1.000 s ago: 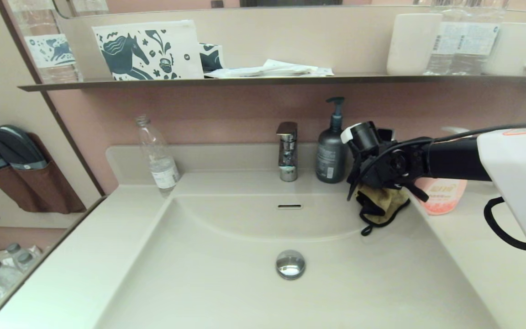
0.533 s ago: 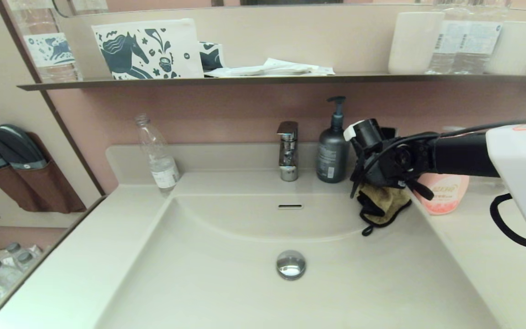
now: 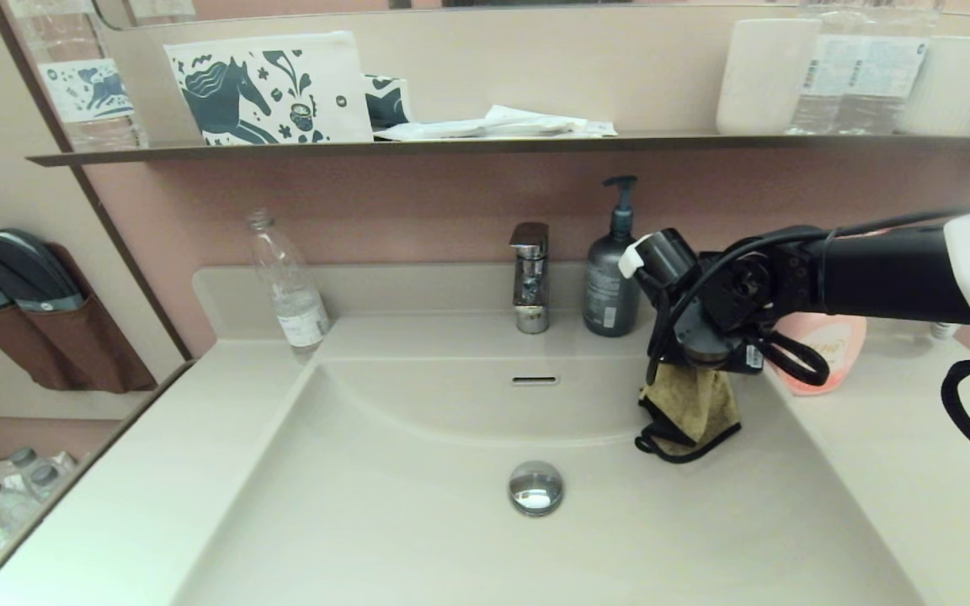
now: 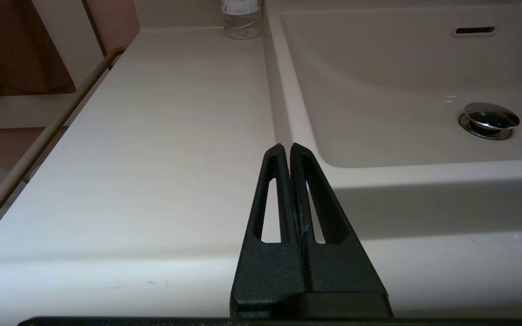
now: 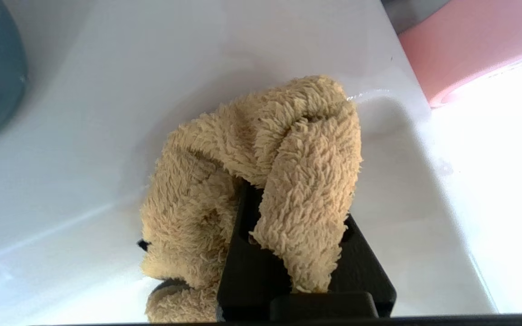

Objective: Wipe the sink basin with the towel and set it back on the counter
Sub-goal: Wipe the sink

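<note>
The mustard-yellow towel [image 3: 691,411] with black edging hangs bunched from my right gripper [image 3: 698,364], which is shut on it. It dangles over the back right slope of the cream sink basin [image 3: 401,513], right of and behind the chrome drain plug [image 3: 535,486]. In the right wrist view the towel [image 5: 265,149] folds over the black fingers [image 5: 243,226] and hides their tips. My left gripper [image 4: 287,147] is shut and empty, low over the counter [image 4: 161,136] by the basin's front left corner. It does not show in the head view.
Along the counter's back stand a clear plastic bottle [image 3: 291,290], the chrome faucet [image 3: 530,278], a dark pump bottle [image 3: 611,282] and a pink soap bottle [image 3: 826,353] just behind my right wrist. A thin shelf [image 3: 485,148] above carries mugs and a pouch.
My right gripper has tipped down and shifted a little left and forward with the towel. The towel now hangs a little further forward, still over the basin's slope.
</note>
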